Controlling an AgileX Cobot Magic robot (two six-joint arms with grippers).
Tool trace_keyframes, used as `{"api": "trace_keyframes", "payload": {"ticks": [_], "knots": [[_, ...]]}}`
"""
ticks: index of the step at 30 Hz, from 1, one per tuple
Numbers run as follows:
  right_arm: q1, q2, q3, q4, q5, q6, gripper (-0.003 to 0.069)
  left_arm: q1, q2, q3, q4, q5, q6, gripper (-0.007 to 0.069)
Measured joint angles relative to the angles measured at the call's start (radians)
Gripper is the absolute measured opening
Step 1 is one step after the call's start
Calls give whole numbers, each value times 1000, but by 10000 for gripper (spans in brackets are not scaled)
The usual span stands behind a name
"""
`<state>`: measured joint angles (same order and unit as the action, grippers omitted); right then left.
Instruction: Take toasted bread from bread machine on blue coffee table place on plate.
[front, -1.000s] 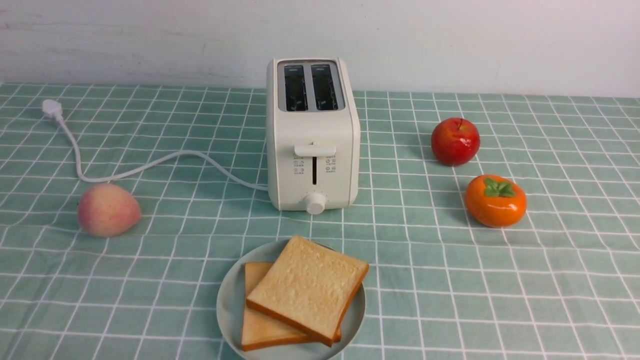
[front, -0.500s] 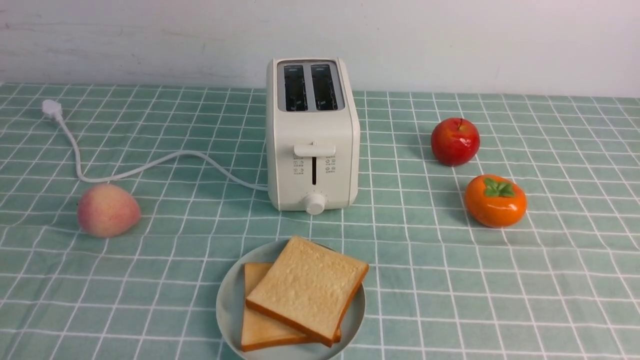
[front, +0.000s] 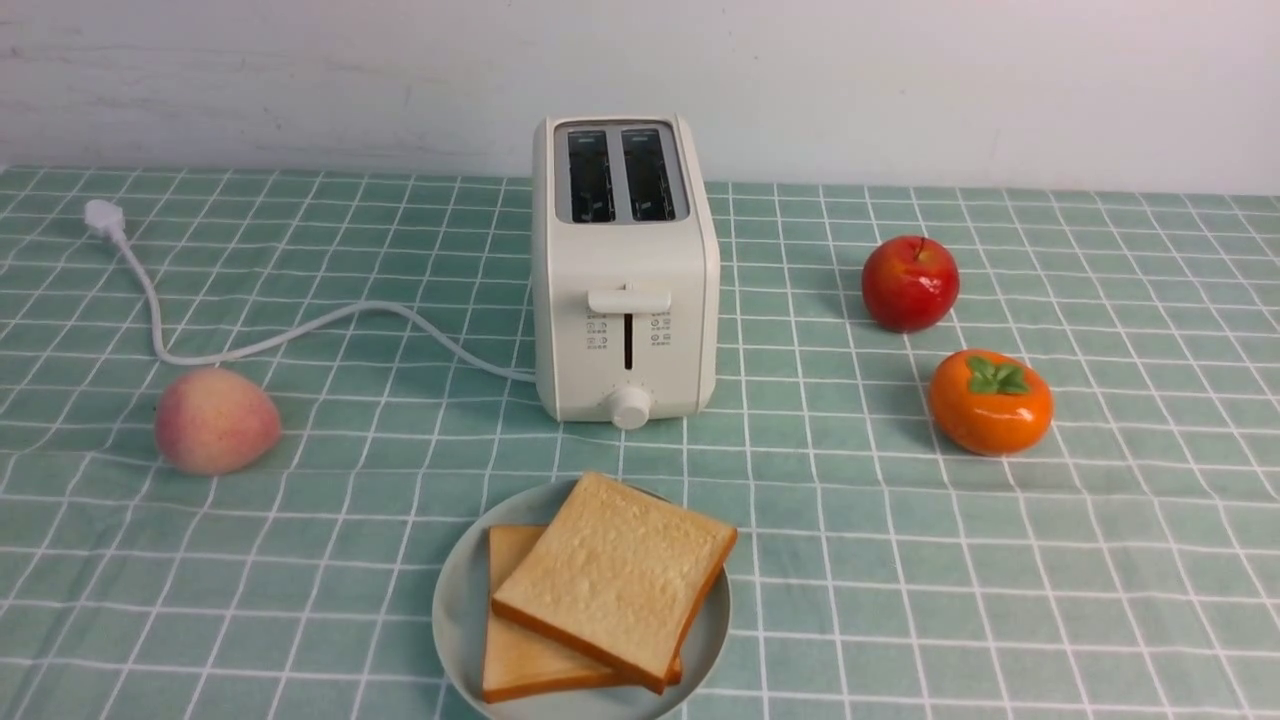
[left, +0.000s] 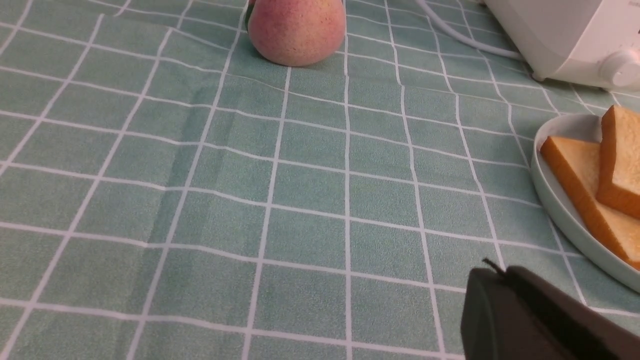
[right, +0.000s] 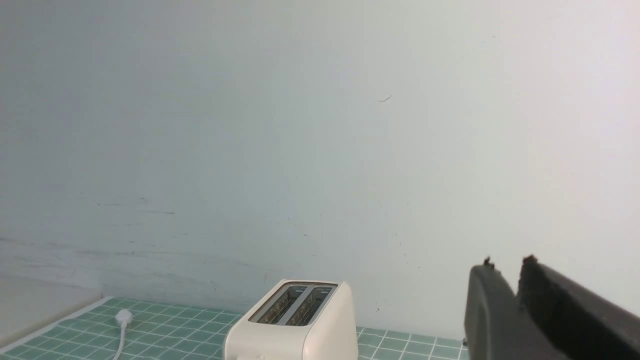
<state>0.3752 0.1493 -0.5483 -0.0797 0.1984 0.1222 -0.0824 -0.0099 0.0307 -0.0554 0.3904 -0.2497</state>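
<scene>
Two slices of toasted bread lie stacked on the plate (front: 455, 610) at the front middle of the blue coffee table (front: 900, 600): the upper slice (front: 615, 575) lies askew over the lower slice (front: 515, 650). The bread machine (front: 625, 270) stands behind the plate with both slots empty. Neither gripper shows in the front view. In the left wrist view, my left gripper (left: 500, 272) is shut and empty, low over the cloth beside the plate (left: 555, 200) and the bread (left: 575, 170). In the right wrist view, my right gripper (right: 505, 265) is slightly open and empty, high up, facing the wall above the bread machine (right: 295, 325).
A peach (front: 215, 418) lies left of the bread machine. A red apple (front: 910, 282) and an orange persimmon (front: 990, 400) sit to the right. The white cord (front: 300, 335) runs left to its plug (front: 103, 215). A white wall backs the table.
</scene>
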Motion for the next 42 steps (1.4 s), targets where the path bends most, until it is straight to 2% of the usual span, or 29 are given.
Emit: {"api": "trace_keyframes", "payload": {"ticks": [8, 11, 14, 15, 16, 17, 19, 22, 42], "knots": [[-1, -8, 31, 1, 21, 0, 93, 0, 0, 0, 0, 0, 0, -3], [-36, -34, 92, 6, 32, 0, 96, 0, 0, 0, 0, 0, 0, -3], [-155, -79, 252, 16, 39, 0, 101, 0, 0, 0, 0, 0, 0, -3], [-163, -81, 273, 16, 39, 0, 102, 0, 0, 0, 0, 0, 0, -3], [-236, -102, 379, 16, 43, 0, 105, 0, 0, 0, 0, 0, 0, -3], [-236, -102, 379, 16, 43, 0, 105, 0, 0, 0, 0, 0, 0, -3], [-321, -138, 536, 16, 77, 0, 106, 0, 0, 0, 0, 1, 0, -3], [-370, -157, 566, 12, 179, 0, 107, 0, 0, 0, 0, 1, 1, -3], [-382, -159, 566, 4, 179, 0, 129, 0, 0, 0, 0, 2, 1, 18]]}}
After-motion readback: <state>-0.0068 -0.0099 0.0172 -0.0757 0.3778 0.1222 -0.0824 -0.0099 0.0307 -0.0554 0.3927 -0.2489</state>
